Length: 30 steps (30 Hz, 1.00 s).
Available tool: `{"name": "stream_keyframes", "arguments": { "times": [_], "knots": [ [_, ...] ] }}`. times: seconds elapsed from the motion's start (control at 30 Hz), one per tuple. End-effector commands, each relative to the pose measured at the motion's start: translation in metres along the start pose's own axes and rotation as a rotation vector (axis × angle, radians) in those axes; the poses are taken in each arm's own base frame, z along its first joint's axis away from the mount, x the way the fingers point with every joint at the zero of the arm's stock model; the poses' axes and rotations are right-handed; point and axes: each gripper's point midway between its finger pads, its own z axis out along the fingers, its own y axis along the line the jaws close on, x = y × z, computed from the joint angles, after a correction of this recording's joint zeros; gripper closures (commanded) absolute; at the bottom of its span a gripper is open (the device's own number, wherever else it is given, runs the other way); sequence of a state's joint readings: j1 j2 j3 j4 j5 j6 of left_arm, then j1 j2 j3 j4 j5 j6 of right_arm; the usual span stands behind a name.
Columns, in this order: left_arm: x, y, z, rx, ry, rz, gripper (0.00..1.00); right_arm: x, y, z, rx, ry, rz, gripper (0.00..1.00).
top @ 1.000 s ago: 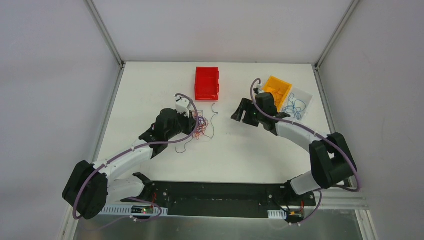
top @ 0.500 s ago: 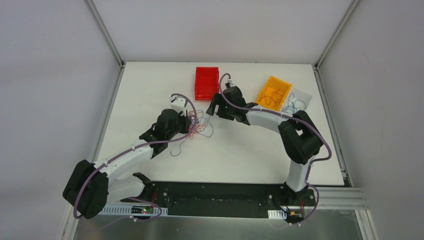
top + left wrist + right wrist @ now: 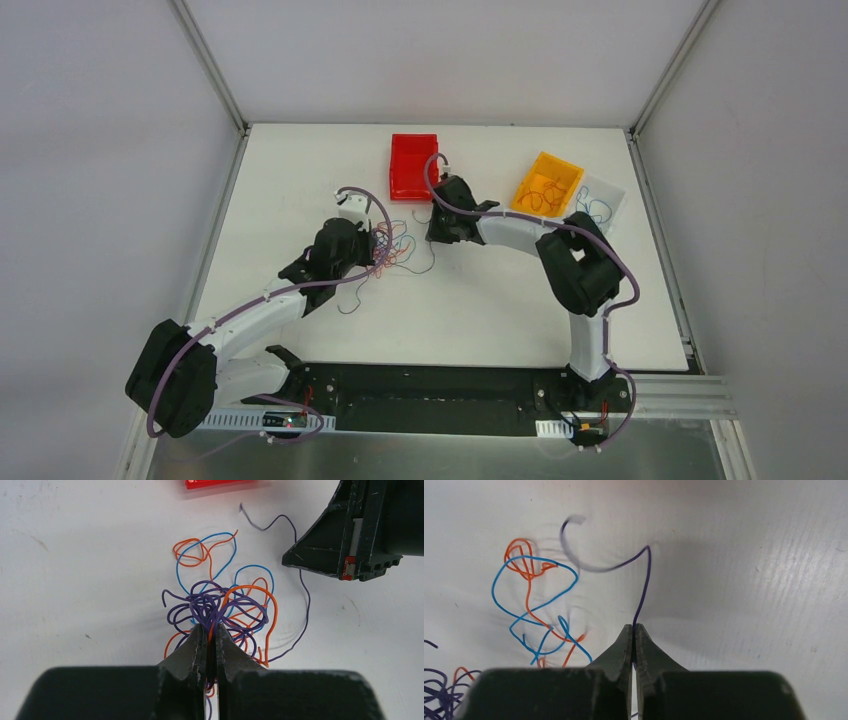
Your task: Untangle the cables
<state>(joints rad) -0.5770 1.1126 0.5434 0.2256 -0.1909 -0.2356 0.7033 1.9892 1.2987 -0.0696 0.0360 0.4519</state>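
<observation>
The cables (image 3: 397,248) lie in a loose knot on the table (image 3: 480,310), left of centre and near the red bin (image 3: 414,166). In the left wrist view dark purple strands bunch at the knot's middle, while orange and blue loops fan out toward the bin. The left gripper (image 3: 210,630) is closed on the near edge of the knot, with purple and orange strands pinched between its fingertips.

One dark purple wire (image 3: 644,587) trails out of the knot to the right. The right gripper (image 3: 634,628) is clamped on it: the wire comes up from between the closed fingertips, bends left and ends in a blurred hook.

Well to the right stands an orange bin (image 3: 566,172) holding thin orange loops (image 3: 543,192). A clear tray (image 3: 612,188) touching its right side holds blue loops (image 3: 596,210).

The table is matte white with small specks and faint scuffs; the right wrist view shows a fine grain. Plain pale grey walls (image 3: 440,60) close it in on three sides, with metal posts (image 3: 208,62) rising from the far corners
</observation>
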Motion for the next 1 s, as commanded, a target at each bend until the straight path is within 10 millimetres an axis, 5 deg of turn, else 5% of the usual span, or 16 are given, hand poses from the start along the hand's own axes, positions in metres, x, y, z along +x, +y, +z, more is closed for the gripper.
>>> {"name": "stream_keyframes", "arguments": {
  "times": [0.0,0.13,0.3,0.5,0.57,0.8,0.97],
  "knots": [
    [-0.023,-0.003,-0.002,-0.010,-0.055,-0.025,1.00,-0.018,0.009,-0.027,-0.002,-0.031,-0.067,1.00],
    [-0.022,0.004,0.000,-0.053,-0.053,-0.030,0.98,-0.028,-0.004,-0.061,0.019,-0.085,-0.089,1.00],
    [-0.019,0.038,-0.002,-0.261,-0.029,-0.050,0.87,-0.041,-0.047,-0.103,0.100,-0.189,-0.055,1.00],
    [-0.019,0.056,-0.008,-0.369,-0.033,-0.058,0.43,-0.043,-0.128,-0.132,0.295,-0.470,0.121,1.00],
    [-0.018,0.055,-0.008,-0.361,-0.033,-0.056,0.33,-0.050,-0.137,-0.140,0.304,-0.556,0.187,1.00],
    [-0.015,0.034,0.002,-0.243,0.005,-0.014,0.24,-0.061,-0.131,-0.159,0.254,-0.629,0.208,1.00],
    [-0.012,-0.015,0.008,0.047,0.002,0.002,0.18,-0.057,-0.082,-0.155,0.025,-0.527,0.102,1.00]
  ]
}}
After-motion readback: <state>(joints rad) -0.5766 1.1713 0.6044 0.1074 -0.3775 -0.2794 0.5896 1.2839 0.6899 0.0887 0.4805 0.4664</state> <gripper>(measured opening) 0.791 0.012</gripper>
